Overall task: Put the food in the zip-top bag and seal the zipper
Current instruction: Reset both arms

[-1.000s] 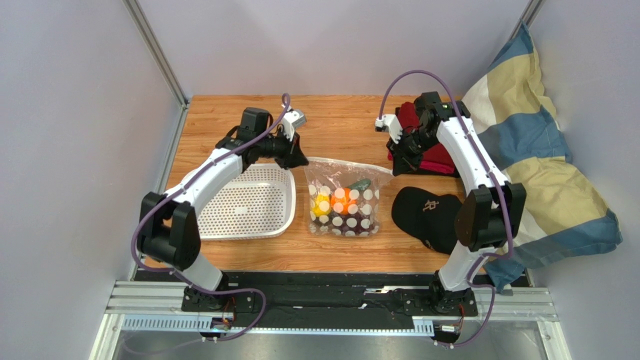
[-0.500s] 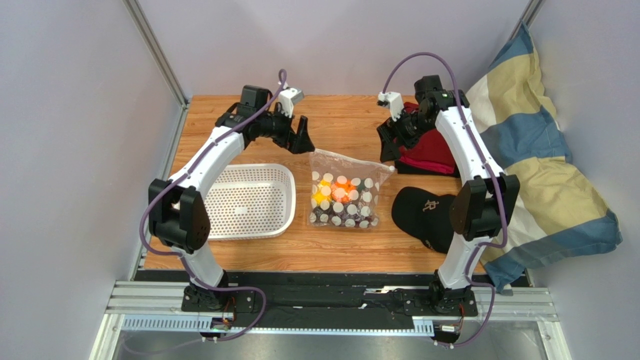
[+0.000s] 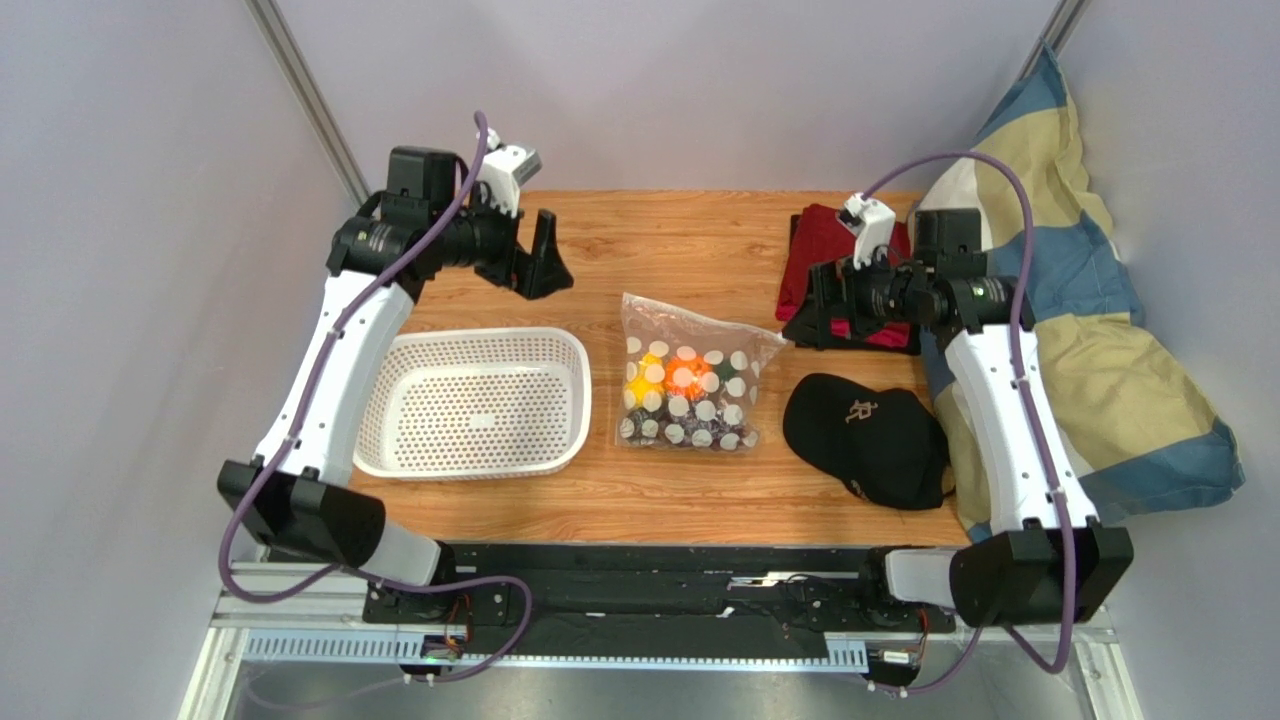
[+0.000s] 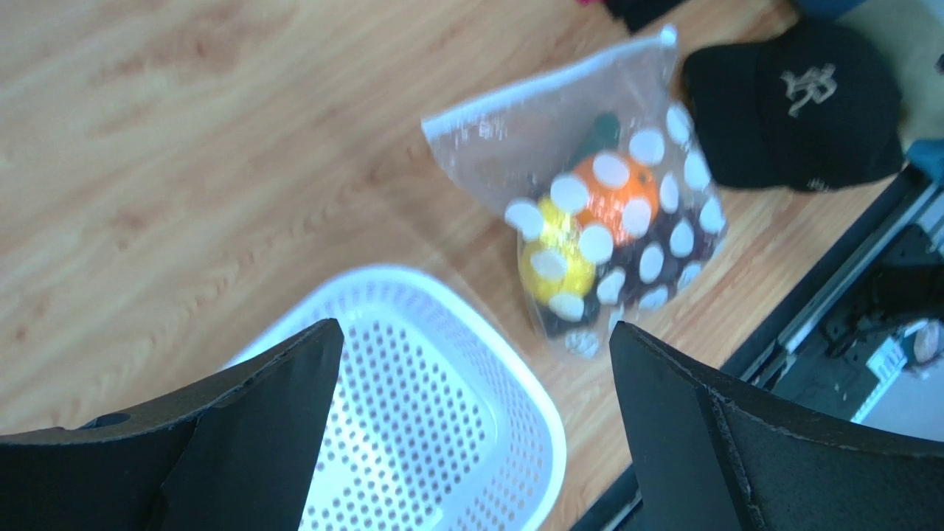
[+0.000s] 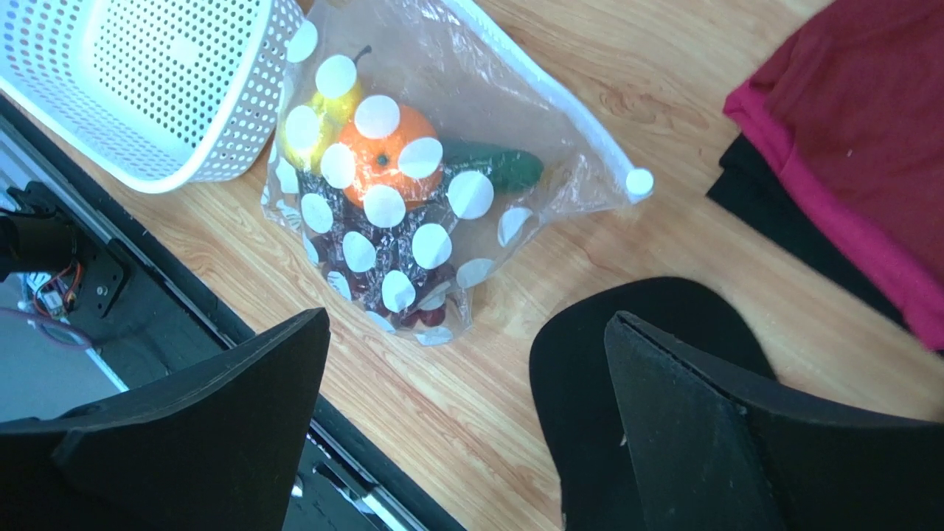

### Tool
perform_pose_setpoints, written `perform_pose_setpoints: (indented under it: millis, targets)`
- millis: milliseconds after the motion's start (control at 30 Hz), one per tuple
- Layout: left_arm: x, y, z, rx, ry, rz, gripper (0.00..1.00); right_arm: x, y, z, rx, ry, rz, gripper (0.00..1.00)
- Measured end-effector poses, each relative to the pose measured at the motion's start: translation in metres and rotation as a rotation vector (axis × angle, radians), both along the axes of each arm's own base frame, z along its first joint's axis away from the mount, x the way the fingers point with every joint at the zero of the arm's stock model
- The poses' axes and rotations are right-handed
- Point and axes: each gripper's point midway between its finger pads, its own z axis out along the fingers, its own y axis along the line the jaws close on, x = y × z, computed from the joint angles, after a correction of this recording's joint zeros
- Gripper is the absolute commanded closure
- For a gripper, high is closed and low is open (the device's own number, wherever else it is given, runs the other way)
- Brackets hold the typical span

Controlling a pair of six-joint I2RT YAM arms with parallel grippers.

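Note:
The zip-top bag [image 3: 688, 378] lies flat on the wooden table, clear with pale dots. The food sits inside it: an orange [image 5: 382, 166], a yellow pear, a green cucumber [image 5: 495, 167] and dark red grapes [image 5: 390, 269]. The zipper [image 5: 554, 94] runs straight along the bag's far edge. My left gripper [image 3: 544, 258] hangs open, above and to the left of the bag and clear of it. To the bag's right, my right gripper [image 3: 822, 305] is open too, holding nothing. Both wrist views look down on the bag [image 4: 604, 210] from a height.
A white perforated basket [image 3: 473, 402] with nothing in it stands left of the bag. A black cap [image 3: 869, 435] lies to the bag's right, a red and black cloth [image 3: 834, 270] behind that. A striped cushion [image 3: 1082, 345] fills the right edge.
Both grippers opened and let go of the bag's mouth edge. The left arm lifted away to the back left, the right arm almost straight up. The bag settled flat.

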Motion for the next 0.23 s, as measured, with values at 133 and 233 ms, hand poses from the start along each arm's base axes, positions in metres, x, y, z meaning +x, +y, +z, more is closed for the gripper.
perform_pose_setpoints:
  millis: [133, 233]
  targets:
    - [-0.031, 0.017, -0.036, 0.064, 0.081, 0.043, 0.01, -0.025, -0.006, -0.024, 0.015, 0.051, -0.046, 0.00]
    - [-0.048, 0.028, -0.066, 0.117, 0.155, 0.068, 0.01, -0.046, -0.008, -0.032, 0.017, 0.053, -0.061, 0.00]
